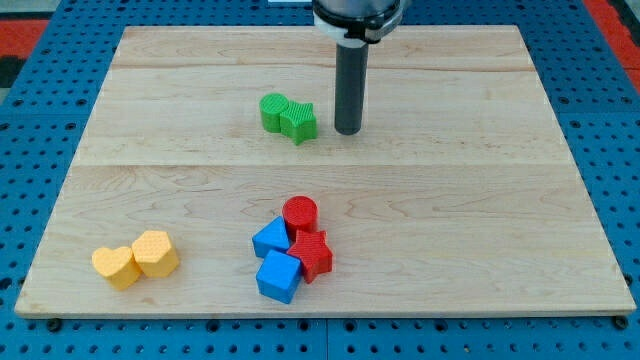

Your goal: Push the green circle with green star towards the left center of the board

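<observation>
Nearest the view's bottom, the wooden board (560, 200) carried two clusters that played no part in the task. At the near left a yellow heart (115, 266) touched a yellow hexagon (156, 252). Near the bottom centre sat a tight huddle: a blue cube (279, 276), a red star (312, 254), a second blue block (270, 240) whose shape was hard to make out, and a red cylinder (299, 214) at the far side of the group.

Farther up, left of the board's centre line and in its far half, lay the task's pair. The green circle (272, 111) was on the left and the green star (298, 122) pressed against its right side, so the pair's long axis ran roughly left to right.

The tip (347, 131) stood just to the right of the green star, close beside it but seemingly not touching, a narrow strip of bare wood showing between them. The rod carried no fingers, so nothing was grasped or clenched; it could only shove.

That was the relation that mattered: the pair lay straight left of the tip, nearly in line with its own long axis. A leftward slide, judged from this layout, would catch the star first and drive the circle ahead of it; the goal also lay a little nearer, so the push likely needed a slight near-left slant
</observation>
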Tool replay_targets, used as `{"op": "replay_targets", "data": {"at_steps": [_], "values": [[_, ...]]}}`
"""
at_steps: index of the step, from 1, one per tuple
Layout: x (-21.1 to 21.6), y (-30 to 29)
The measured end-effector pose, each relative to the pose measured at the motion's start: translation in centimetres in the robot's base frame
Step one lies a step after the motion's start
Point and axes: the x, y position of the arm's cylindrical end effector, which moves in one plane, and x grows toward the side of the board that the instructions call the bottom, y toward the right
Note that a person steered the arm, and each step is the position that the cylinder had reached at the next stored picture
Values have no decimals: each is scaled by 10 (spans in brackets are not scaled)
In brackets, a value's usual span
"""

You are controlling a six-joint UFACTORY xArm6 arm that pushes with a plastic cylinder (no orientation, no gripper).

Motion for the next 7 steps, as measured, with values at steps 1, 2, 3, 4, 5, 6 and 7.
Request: {"op": "replay_targets", "data": {"at_steps": [1,2,3,4,5,6,7], "values": [[1,0],[0,0],[-1,-1],[-3,-13],[-10,-38],[-7,-52],[-7,-66]]}}
